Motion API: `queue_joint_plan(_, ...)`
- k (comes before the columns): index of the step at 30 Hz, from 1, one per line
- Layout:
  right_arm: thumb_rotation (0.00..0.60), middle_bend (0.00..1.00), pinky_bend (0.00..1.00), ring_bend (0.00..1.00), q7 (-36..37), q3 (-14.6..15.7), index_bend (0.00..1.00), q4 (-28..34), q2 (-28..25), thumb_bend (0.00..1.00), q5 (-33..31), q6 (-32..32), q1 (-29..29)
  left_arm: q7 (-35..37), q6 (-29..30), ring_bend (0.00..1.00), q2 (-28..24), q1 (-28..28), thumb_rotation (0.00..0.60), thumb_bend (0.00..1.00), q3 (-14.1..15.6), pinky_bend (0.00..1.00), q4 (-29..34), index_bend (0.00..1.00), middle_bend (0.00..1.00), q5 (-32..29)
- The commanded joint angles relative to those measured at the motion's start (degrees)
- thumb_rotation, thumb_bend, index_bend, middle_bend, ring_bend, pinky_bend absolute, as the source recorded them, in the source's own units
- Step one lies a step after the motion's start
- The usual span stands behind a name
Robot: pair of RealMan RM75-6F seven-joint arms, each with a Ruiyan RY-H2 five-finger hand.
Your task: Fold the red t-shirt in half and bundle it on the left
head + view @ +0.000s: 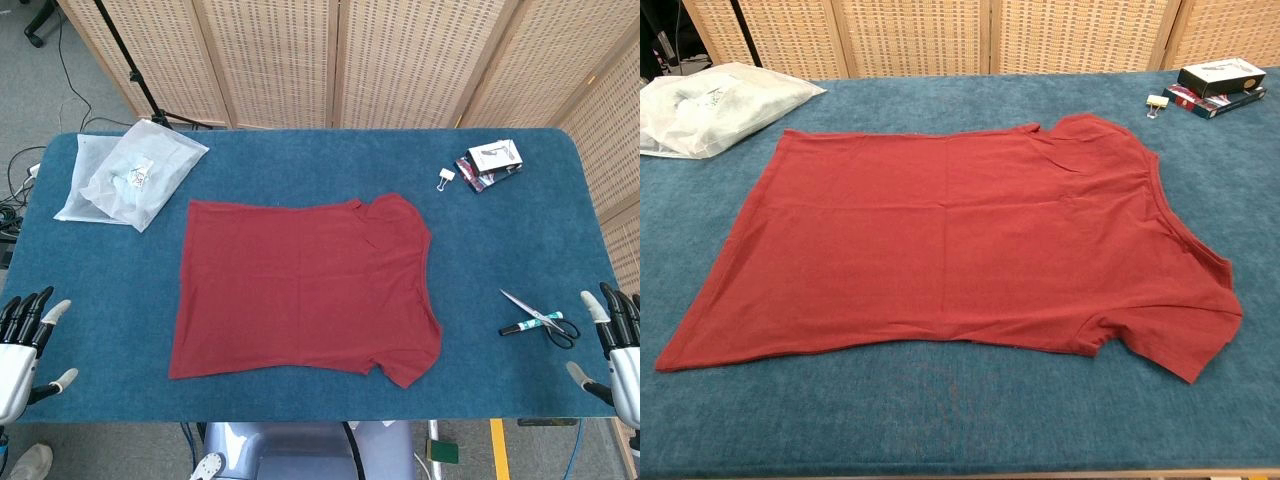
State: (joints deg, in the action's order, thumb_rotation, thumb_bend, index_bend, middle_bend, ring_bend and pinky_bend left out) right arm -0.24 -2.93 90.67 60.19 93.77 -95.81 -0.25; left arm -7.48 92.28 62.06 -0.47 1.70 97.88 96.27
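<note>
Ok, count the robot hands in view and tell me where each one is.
2. The left robot hand is at the table's near left corner, the right robot hand at its near right corner. Both hold nothing, fingers apart. The chest view shows neither.

head: high, looking down, whole table (500,380) | chest: low, close | shared: red t-shirt (300,290)

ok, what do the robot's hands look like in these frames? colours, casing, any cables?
Only the head view shows them. The left hand and right hand match: white glossy palm casing, black fingers with light grey-white tips. No cables, markings or sleeves are visible on either; the arms are out of frame.
</note>
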Motion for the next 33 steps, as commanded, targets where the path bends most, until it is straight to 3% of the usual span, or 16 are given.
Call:
queue_joint_plan(1,0.6,0.0,0.0,0.0,-0.1,0.34,0.0,0.45,-0.43,0.0,0.13,0.62,0.08,0.16,0.03,0.0,-0.11,0.04,0.6,0.0,0.03,0.0,0.06,0.0,0.0,0.03)
queue_joint_plan(14,0.6,0.0,0.0,0.0,1.96,4.18,0.0,-0.97,-0.16,0.0,7.53,5.58,3.16,-0.62,-1.41,0.0,0.08,-0.64,0.6,0.0,-0.3,0.0,0.61,0.0,0.0,-0.59)
queue_joint_plan(24,0.6,0.0,0.0,0.0,2.26,6.11,0.08,-9.06,7.64,0.0,15.43,11.85,9.76,-1.18,-1.85,0.0,0.42,-0.9,0.6,0.0,-0.86,0.0,0.83,0.0,0.0,-1.66)
queue_joint_plan(33,0.6,0.0,0.0,0.0,-2.72,6.07,0.13,-8.37,11.66,0.0,15.67,17.31,13.27,-2.05,-2.45,0.0,0.9,-1.12,0.6,0.0,-1.12,0.0,0.67,0.0,0.0,-2.43)
